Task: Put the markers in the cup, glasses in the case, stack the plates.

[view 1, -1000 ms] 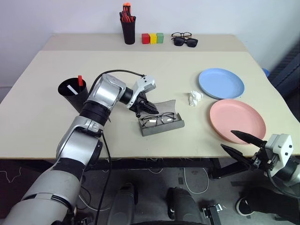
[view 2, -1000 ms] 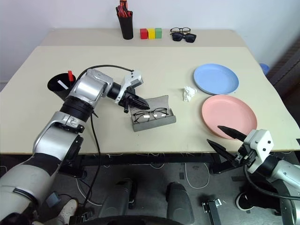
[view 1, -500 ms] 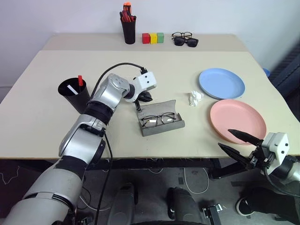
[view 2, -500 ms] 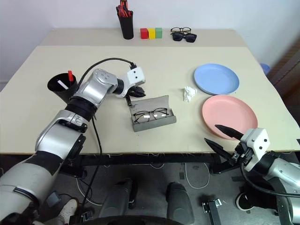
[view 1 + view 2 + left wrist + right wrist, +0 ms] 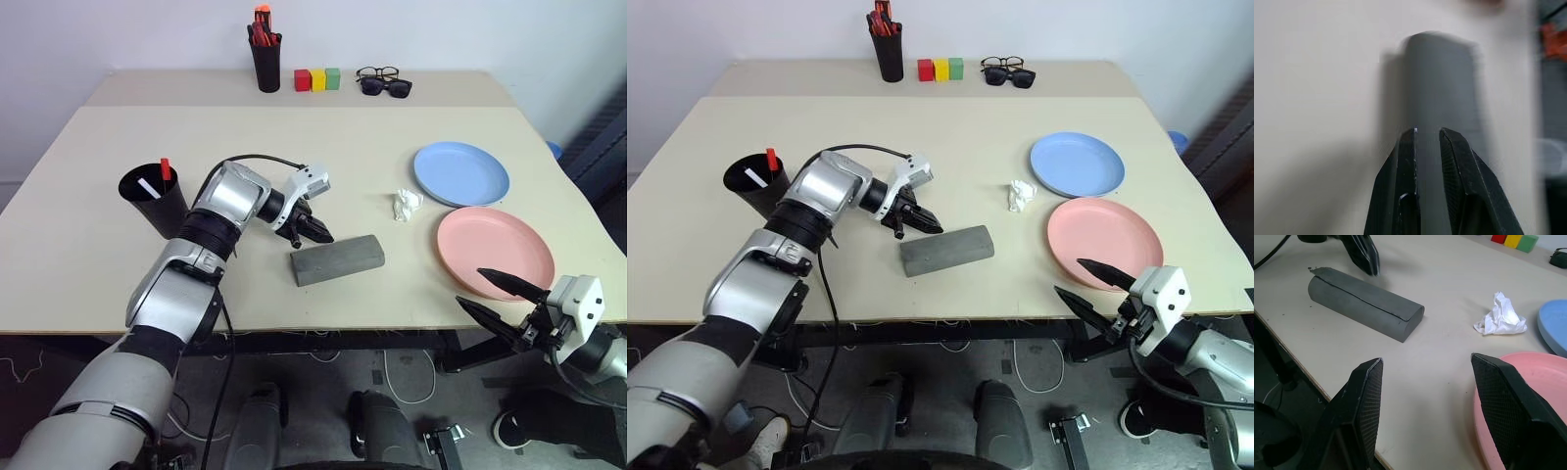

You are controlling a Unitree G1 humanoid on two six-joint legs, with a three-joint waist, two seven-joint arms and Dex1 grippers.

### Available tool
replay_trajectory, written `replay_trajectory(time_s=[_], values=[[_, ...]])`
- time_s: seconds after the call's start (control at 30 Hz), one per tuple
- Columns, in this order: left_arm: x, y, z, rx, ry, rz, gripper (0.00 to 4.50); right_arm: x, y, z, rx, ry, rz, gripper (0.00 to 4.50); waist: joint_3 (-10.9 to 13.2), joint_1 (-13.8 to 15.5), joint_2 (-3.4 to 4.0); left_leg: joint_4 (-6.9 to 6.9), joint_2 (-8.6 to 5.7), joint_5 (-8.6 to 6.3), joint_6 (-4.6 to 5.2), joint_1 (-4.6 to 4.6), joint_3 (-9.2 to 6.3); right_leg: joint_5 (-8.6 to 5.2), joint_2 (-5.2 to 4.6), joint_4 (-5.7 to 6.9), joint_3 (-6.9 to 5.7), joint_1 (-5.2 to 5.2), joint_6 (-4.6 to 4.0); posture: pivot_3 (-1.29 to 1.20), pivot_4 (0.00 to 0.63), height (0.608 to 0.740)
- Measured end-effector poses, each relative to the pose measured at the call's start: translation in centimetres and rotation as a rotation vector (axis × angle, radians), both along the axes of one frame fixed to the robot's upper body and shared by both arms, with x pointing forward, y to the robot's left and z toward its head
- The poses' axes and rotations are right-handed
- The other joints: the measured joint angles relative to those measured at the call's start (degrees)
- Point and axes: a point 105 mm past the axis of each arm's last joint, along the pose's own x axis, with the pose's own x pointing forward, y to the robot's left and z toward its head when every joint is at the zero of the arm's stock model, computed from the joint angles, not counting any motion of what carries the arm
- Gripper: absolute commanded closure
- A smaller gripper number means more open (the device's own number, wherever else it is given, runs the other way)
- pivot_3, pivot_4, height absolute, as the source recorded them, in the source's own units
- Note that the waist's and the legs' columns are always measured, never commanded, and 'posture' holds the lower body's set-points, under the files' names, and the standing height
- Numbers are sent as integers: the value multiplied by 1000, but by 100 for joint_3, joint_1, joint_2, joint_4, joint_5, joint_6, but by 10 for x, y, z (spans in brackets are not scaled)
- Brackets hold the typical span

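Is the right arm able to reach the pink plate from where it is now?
Probably yes: the right gripper hangs open just off the table edge beside the pink plate, with nothing between them.

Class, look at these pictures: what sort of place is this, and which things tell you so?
Probably a robotics lab or test room: a plain beige table against a bare wall, laid with tidy-up props such as the plates, a grey case and coloured blocks, with loose cables on the floor.

Twin head views steeply down over the table (image 5: 88, 245); wrist views low, the left close on the case (image 5: 1364, 303), the right looking across the table.
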Motion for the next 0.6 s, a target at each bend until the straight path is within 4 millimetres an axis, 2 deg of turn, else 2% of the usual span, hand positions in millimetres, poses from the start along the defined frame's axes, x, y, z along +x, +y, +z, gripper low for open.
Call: replay_trajectory(time_s=[0.07,0.13,0.23,0.33,0.4,0.5,0.6], values=[[-11,1,-2,17,19,-27,3839,1,0,0,0,-1,-4,1580,-4,-5,7,-1,0,0,0,3,0,0,0,-1,2,2,0,0,150,740],[-23,1,-18,47,43,-54,3839,2,-1,0,1,10,-9,1580,-7,-4,13,-2,1,0,0,4,0,0,0,0,3,2,-2,0,150,740],[-34,-5,-21,26,22,-91,3839,6,-4,-2,1,27,-46,1580,-10,6,16,1,1,0,0,6,-3,0,-2,0,2,6,-3,0,150,740],[-38,-14,-24,-77,-62,-90,3839,11,-11,-7,10,65,-133,1580,-15,7,24,2,0,0,0,4,-3,0,-9,0,2,4,-3,0,150,740],[-39,-14,-21,-145,-176,-91,3839,12,-13,-11,21,92,-161,1580,-14,6,24,-1,0,0,0,2,-3,1,-9,-1,3,1,-4,0,150,740],[-48,-5,-6,-179,-294,-146,2982,11,-14,-17,29,129,-165,1580,-16,-10,28,-6,0,0,1,4,1,1,-6,0,4,-1,-4,0,150,740],[-62,3,5,-215,-321,-203,1545,12,-17,-22,38,153,-168,1580,-17,-1,31,-3,0,0,1,6,2,0,-6,-1,4,2,-4,0,150,740]])
